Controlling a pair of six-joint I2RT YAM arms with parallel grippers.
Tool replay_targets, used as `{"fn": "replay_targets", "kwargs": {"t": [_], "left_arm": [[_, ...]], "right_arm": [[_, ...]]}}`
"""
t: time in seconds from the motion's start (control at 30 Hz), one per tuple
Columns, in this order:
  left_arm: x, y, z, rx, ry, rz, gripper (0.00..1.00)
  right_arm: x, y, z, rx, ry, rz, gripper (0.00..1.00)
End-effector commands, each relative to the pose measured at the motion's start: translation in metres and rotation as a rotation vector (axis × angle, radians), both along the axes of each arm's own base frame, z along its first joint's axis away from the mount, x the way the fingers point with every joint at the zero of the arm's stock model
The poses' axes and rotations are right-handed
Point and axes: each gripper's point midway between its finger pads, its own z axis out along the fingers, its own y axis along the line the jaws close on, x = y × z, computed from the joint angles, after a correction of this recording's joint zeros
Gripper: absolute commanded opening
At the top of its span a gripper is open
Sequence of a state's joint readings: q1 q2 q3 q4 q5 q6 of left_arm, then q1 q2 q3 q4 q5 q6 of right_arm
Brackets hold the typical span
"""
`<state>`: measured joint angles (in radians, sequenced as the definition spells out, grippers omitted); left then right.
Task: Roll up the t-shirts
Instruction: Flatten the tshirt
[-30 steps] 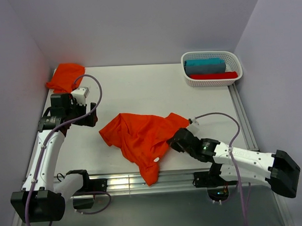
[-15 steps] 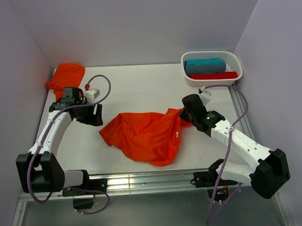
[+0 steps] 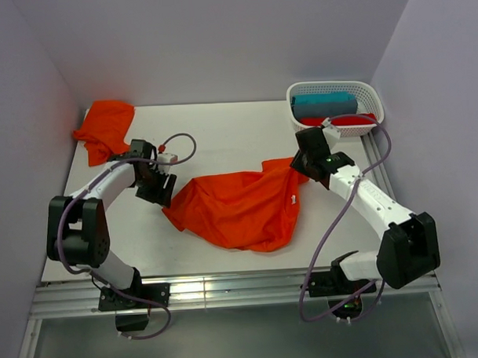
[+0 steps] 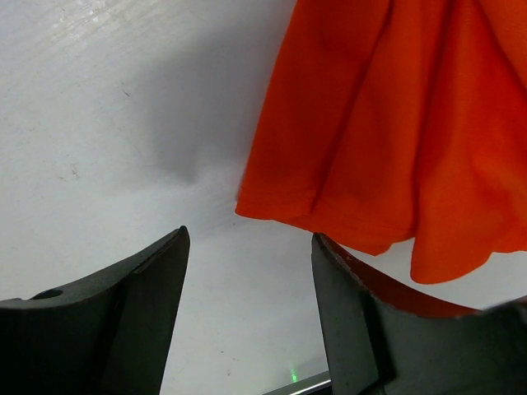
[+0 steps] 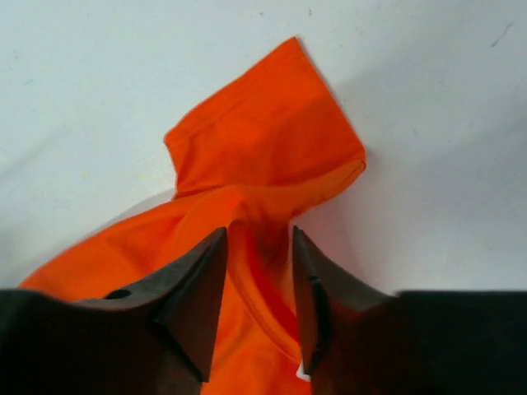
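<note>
Orange t-shirt (image 3: 240, 214) found crumpled on the tabletop (image 3: 222, 132), stretched between both sets of fingers.
Top view: left fingers (image 3: 164, 189) are set at its left edge, right fingers (image 3: 300, 164) at its right corner. Left wrist: fingers are held apart, with fabric just ahead of the right one. Right wrist: fingers are parted, with the sleeve seen between and ahead of them.

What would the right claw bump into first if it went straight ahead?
Most likely the orange t-shirt: its bunched cloth lies between and just ahead of the open jaws of the right gripper, with the white table beneath.
</note>
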<state>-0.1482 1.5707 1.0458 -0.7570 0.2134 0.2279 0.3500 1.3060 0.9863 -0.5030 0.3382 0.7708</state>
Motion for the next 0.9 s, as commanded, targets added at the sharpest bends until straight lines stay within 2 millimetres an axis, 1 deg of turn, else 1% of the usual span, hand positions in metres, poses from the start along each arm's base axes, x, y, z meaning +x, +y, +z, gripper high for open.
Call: {"fn": "replay_targets", "kwargs": {"t": [0.0,0.03,0.07,0.1,0.13,0.17,0.2,0.23,0.27,0.3,0.37,0.4,0.43,0.47,0.5,0.53,0.57,0.6,0.67,0.7,0.73,0.77,0.87], "left_arm": [[0.016,0.000,0.003,0.024,-0.045,-0.021,0.67],[0.015,-0.001,-0.003,0.028,-0.027,-0.027,0.68],[0.015,-0.002,-0.005,0.029,-0.022,-0.027,0.68],[0.015,-0.004,-0.009,0.024,-0.010,-0.028,0.69],[0.014,-0.005,-0.011,0.025,-0.003,-0.029,0.69],[0.014,-0.006,-0.013,0.022,0.002,-0.032,0.68],[0.014,-0.008,-0.015,0.016,0.011,-0.033,0.69],[0.015,-0.008,-0.017,0.014,0.013,-0.033,0.69],[0.014,-0.009,-0.020,0.016,0.022,-0.030,0.68],[0.013,-0.009,-0.023,0.017,0.033,-0.029,0.68],[0.014,-0.009,-0.025,0.016,0.032,-0.027,0.68],[0.013,-0.010,-0.029,0.011,0.043,-0.025,0.67],[0.012,-0.012,-0.030,0.005,0.046,-0.023,0.67],[0.012,-0.013,-0.031,-0.003,0.052,-0.026,0.66],[0.011,-0.014,-0.034,-0.007,0.063,-0.023,0.66],[0.011,-0.016,-0.034,-0.017,0.067,-0.025,0.65],[0.011,-0.017,-0.035,-0.023,0.069,-0.022,0.65],[0.012,-0.018,-0.037,-0.022,0.074,-0.022,0.64],[0.013,-0.020,-0.038,-0.029,0.080,-0.018,0.62],[0.013,-0.022,-0.038,-0.032,0.084,-0.020,0.62],[0.013,-0.023,-0.039,-0.037,0.086,-0.019,0.60],[0.014,-0.025,-0.038,-0.041,0.085,-0.018,0.59],[0.012,-0.028,-0.040,-0.049,0.097,-0.015,0.55]], "right_arm": [[0.002,-0.002,0.018,-0.006,-0.021,0.016,0.48],[-0.002,0.000,0.024,0.012,-0.040,0.016,0.53],[-0.005,0.001,0.026,0.022,-0.047,0.020,0.56],[-0.013,0.001,0.019,0.021,-0.034,0.023,0.61],[-0.021,0.005,0.024,0.041,-0.054,0.030,0.62],[-0.027,0.008,0.022,0.054,-0.052,0.034,0.62],[-0.037,0.011,0.011,0.056,-0.034,0.047,0.62],[-0.045,0.014,0.012,0.073,-0.045,0.038,0.62],[-0.059,0.026,0.002,0.072,-0.025,0.077,0.63],[-0.067,0.033,0.001,0.099,-0.028,0.078,0.63],[-0.084,0.047,-0.008,0.118,-0.014,0.111,0.63],[-0.101,0.061,-0.017,0.149,0.002,0.141,0.62],[-0.109,0.068,-0.021,0.167,0.004,0.157,0.62],[-0.121,0.072,-0.033,0.172,0.025,0.172,0.62],[-0.135,0.085,-0.036,0.186,0.033,0.224,0.62],[-0.143,0.090,-0.036,0.219,0.034,0.215,0.62],[-0.150,0.090,-0.042,0.212,0.043,0.213,0.61],[-0.164,0.099,-0.042,0.235,0.055,0.239,0.61],[-0.176,0.104,-0.042,0.241,0.064,0.253,0.61],[-0.181,0.104,-0.043,0.239,0.070,0.239,0.61],[-0.190,0.109,-0.043,0.235,0.078,0.273,0.61],[-0.194,0.111,-0.043,0.233,0.085,0.278,0.61],[-0.208,0.117,-0.053,0.223,0.125,0.297,0.61]]}}
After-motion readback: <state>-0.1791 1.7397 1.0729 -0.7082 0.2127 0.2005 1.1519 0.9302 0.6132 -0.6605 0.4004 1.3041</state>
